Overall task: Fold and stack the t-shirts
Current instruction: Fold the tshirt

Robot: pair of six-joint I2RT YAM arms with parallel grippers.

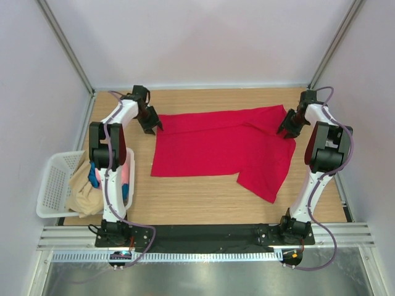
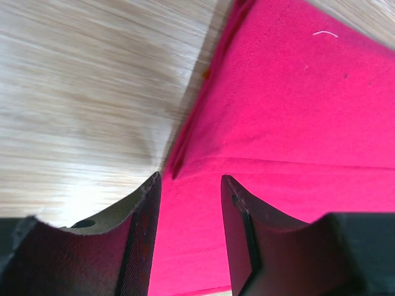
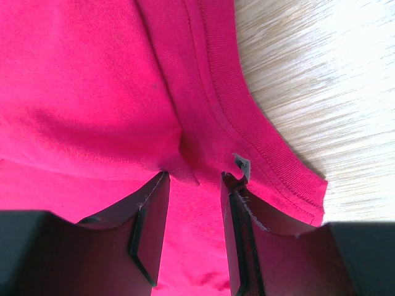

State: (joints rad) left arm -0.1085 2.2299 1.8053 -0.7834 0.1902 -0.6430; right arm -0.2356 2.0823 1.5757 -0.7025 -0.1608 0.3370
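A bright red t-shirt (image 1: 216, 145) lies spread on the wooden table, its right part folded down into a flap near the front. My left gripper (image 1: 154, 126) is over the shirt's far left corner. In the left wrist view that gripper (image 2: 189, 179) stands open, with flat red cloth (image 2: 290, 111) showing in the gap. My right gripper (image 1: 285, 131) is at the shirt's far right corner. In the right wrist view it (image 3: 196, 176) is open over a hemmed edge (image 3: 259, 142), with a small pucker of cloth at its fingertips. Beige (image 1: 83, 188), blue (image 1: 94, 176) and pink (image 1: 126, 176) t-shirts sit bunched in the basket.
A white mesh basket (image 1: 52, 185) stands at the table's left edge beside the left arm. Bare wood (image 1: 203, 197) runs between the shirt and the arm bases. White walls and metal posts close in the back and sides.
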